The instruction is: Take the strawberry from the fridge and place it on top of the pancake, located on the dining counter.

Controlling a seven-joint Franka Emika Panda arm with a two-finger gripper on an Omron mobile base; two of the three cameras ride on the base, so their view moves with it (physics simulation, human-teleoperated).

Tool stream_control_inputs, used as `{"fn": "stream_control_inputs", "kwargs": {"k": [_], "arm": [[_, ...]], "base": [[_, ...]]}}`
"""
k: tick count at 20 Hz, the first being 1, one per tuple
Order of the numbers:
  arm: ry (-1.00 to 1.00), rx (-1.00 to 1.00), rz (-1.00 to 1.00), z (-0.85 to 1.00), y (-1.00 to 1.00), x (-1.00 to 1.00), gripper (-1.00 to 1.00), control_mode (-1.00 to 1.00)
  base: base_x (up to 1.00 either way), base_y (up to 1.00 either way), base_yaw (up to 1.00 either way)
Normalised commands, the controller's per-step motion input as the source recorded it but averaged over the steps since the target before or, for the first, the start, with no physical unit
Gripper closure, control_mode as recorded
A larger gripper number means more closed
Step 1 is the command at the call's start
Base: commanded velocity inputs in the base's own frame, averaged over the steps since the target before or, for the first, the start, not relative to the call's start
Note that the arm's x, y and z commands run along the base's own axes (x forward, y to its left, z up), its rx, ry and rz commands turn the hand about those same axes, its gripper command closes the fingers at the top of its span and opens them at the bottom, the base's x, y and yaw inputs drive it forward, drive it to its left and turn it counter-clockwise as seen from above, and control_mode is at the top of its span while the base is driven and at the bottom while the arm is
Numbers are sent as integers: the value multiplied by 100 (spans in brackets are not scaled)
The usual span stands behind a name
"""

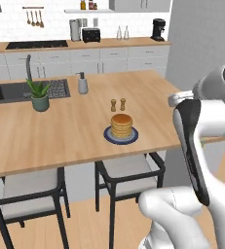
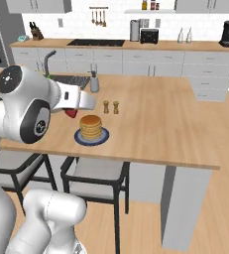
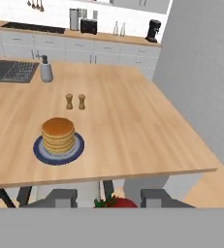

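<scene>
Currently, reading the counter [image 1: 75,146] left to right in the left base view: sink [image 1: 16,91] at the far left corner, potted plant [image 1: 39,95] just beside it, soap bottle [image 1: 83,83] near the far edge, two shakers [image 1: 118,104] mid-surface, then the pancake stack [image 1: 121,125] on its plate [image 1: 120,136] near the front edge, above the right-hand stool [image 1: 128,170].

We note the gripper [image 3: 114,199] clenched on the strawberry [image 3: 114,202]; the red berry sits between the two fingertips [image 3: 60,197] at the bottom of the hand view. In the right base view the strawberry [image 2: 72,113] hangs just left of the pancakes [image 2: 90,126], roughly level with the top of the stack and not yet over it.

Handling judgement: we expect the berry to be very light, soft and easily bruised, with a rounded, somewhat slippery skin. The present hold across its widest part looks right; light pressure only. It may roll once released, so we would lower it close onto the flat centre of the top pancake.
</scene>
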Motion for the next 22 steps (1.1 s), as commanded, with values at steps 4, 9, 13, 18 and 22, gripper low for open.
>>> {"fn": "stream_control_inputs", "kwargs": {"k": [4,9,13,18,22], "arm": [[19,0,0,-19,89,87,100,-100],[29,5,0,-27,40,66,100,-100],[29,5,1,-32,2,68,100,-100],[25,4,0,-44,4,74,100,-100],[14,9,2,-55,4,32,100,-100]], "base": [[0,0,0],[0,0,0],[0,0,0],[0,0,0],[0,0,0]]}}
